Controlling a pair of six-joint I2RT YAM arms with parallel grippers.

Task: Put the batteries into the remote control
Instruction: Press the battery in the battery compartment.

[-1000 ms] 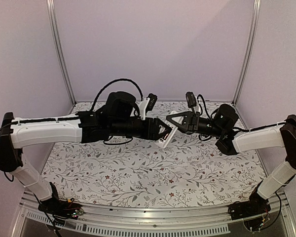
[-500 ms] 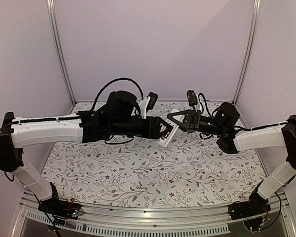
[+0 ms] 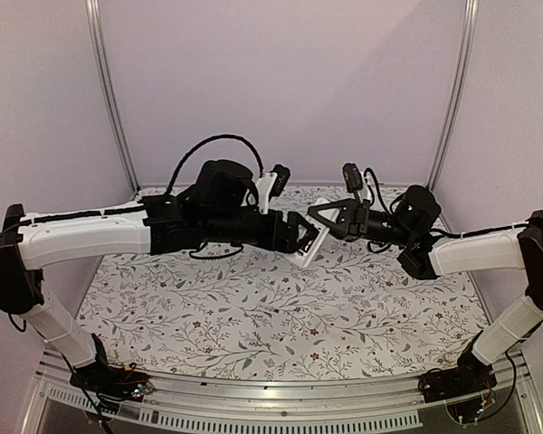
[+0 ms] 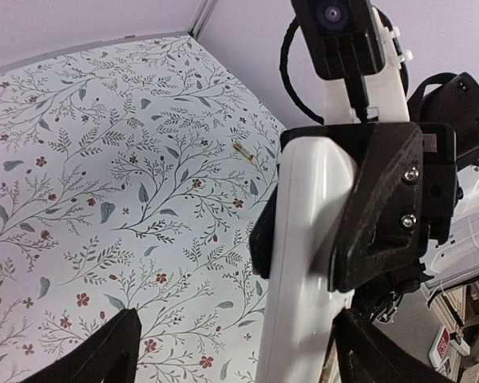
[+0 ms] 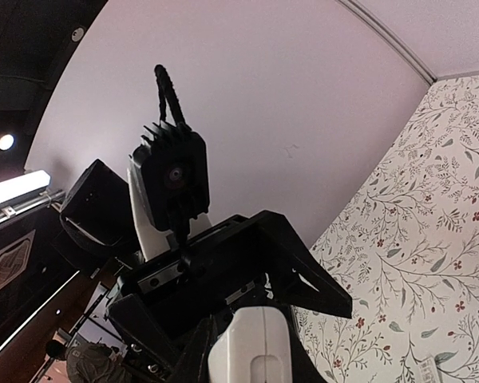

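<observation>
The white remote control (image 3: 305,251) hangs in the air above the middle of the cloth, between my two grippers. My right gripper (image 3: 319,217) is shut on it. In the left wrist view its black fingers (image 4: 375,207) clamp the remote's plain white body (image 4: 307,239). In the right wrist view the remote's rounded end (image 5: 254,363) sits between my own jaws. My left gripper (image 4: 238,335) is open, its jaws spread wide either side of the remote with a gap on the left. One tiny gold-brown battery (image 4: 242,151) lies on the cloth. I cannot see the other battery.
The floral cloth (image 3: 253,298) covers the table, with lilac walls and metal corner posts (image 3: 109,99) around it. A small pale scrap (image 3: 267,310) lies on the cloth below the grippers. Both arms stretch inward from the near corners.
Both grippers and the remote have drifted slightly up and to the right. The left arm's elbow and cable have risen a little. My left gripper has opened wider.
</observation>
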